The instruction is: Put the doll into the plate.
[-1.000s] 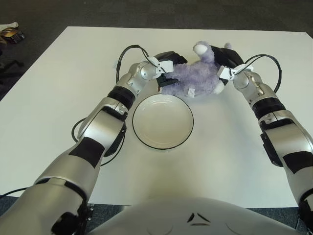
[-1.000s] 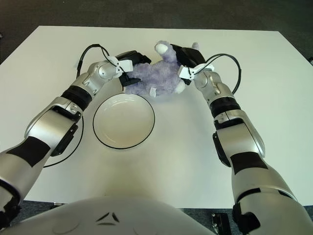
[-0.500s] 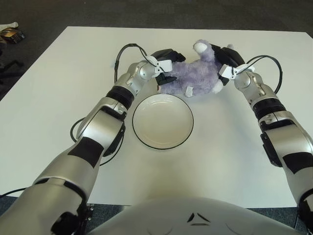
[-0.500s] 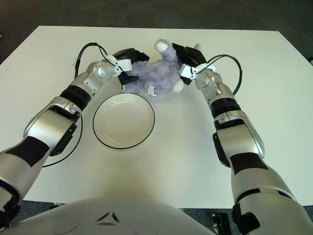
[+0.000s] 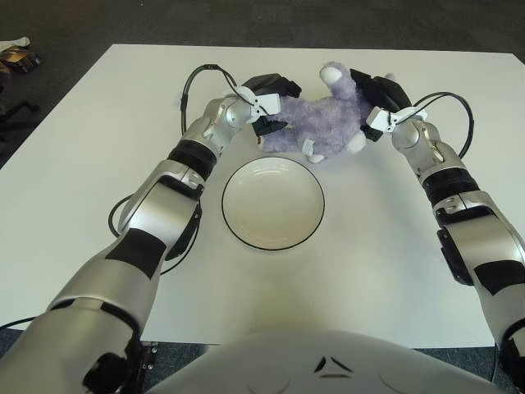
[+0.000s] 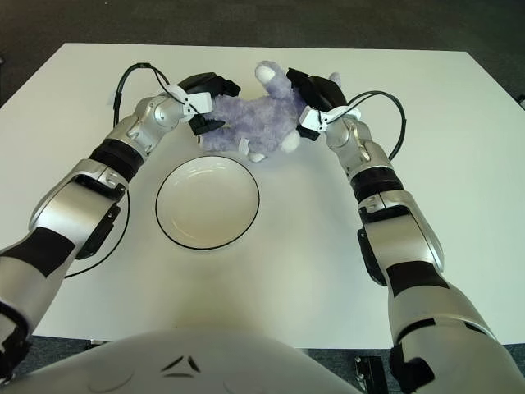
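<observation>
Currently the left robot hand [image 5: 267, 103] and right robot hand [image 5: 373, 98] pinch the fluffy purple plush doll [image 5: 316, 123] from opposite ends, supporting its limp body just beyond the round white black-rimmed plate [image 5: 272, 204] at frame centre.

You're looking at a white tabletop [image 5: 98, 164] set on dark grey carpet floor [image 5: 246, 20], with some small clutter [image 5: 18, 56] lying on the floor at far left
</observation>
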`<act>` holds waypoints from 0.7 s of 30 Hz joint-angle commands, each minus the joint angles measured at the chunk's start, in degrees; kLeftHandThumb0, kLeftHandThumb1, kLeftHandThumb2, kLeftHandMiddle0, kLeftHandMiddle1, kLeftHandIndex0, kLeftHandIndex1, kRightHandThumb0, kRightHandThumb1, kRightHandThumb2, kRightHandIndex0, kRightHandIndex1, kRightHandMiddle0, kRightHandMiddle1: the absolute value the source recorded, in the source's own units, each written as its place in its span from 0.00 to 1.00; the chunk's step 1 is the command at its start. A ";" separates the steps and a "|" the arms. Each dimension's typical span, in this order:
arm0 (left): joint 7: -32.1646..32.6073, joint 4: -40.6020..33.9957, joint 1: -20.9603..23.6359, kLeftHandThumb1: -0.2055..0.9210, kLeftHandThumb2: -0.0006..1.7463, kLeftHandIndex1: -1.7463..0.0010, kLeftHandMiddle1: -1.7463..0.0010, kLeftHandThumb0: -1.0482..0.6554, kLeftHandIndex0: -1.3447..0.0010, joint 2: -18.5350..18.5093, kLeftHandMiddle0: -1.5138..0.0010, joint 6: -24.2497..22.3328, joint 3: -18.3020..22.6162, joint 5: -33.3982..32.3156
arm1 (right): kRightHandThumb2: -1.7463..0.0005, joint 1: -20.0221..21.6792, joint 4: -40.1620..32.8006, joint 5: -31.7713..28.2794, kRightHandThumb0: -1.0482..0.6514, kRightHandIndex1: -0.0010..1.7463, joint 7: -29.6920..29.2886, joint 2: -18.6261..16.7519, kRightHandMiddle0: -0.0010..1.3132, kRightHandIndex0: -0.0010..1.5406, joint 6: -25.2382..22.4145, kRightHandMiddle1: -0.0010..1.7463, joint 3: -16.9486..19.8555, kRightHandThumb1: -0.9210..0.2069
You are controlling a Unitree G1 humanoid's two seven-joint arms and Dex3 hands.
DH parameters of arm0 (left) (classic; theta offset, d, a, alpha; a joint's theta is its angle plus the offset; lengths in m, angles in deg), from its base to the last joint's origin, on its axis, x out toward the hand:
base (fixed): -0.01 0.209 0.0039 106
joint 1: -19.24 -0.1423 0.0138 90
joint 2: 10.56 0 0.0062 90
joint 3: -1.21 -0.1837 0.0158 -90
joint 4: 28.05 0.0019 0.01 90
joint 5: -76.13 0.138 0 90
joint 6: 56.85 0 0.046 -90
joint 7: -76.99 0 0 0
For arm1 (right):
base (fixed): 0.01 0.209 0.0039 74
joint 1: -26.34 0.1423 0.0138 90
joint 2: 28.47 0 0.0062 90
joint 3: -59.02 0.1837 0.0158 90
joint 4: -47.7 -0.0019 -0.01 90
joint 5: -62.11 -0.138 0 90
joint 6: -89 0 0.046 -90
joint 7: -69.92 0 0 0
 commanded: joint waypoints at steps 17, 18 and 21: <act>0.64 -7.04 -0.04 0.23 0.94 0.00 0.00 0.96 0.17 -2.56 0.45 -4.49 2.14 -0.67 | 0.07 -1.12 -9.45 1.61 0.62 0.93 -2.64 -0.18 0.47 0.56 -5.89 1.00 2.08 0.80; 0.68 -7.07 -0.11 0.23 0.94 0.00 0.00 0.96 0.17 -2.52 0.45 -4.04 2.57 -1.25 | 0.07 -1.14 -10.13 1.43 0.62 0.93 -2.28 -0.23 0.47 0.56 -6.34 1.00 2.22 0.80; 0.89 -7.23 -0.24 0.23 0.94 0.00 0.00 0.96 0.18 -2.51 0.45 -2.88 3.55 -2.47 | 0.07 -1.32 -12.30 0.81 0.62 0.93 -1.26 -0.33 0.47 0.56 -7.59 1.00 2.64 0.80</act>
